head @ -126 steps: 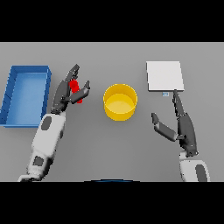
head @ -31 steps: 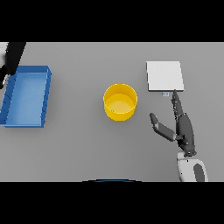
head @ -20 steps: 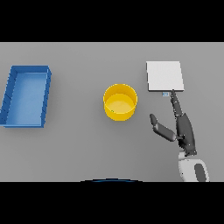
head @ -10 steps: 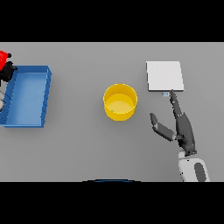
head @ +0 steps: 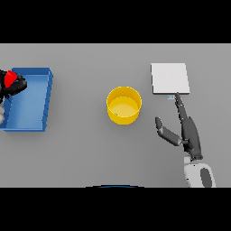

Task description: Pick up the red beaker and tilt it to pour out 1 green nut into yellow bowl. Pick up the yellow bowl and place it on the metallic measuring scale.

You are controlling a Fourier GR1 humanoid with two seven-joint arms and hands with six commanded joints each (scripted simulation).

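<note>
Left hand [head: 16,84] around red beaker [head: 9,78]

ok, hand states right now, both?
Left hand: at the left edge over the blue bin, shut on the red beaker.
Right hand: open, fingers straight, below the scale.
</note>
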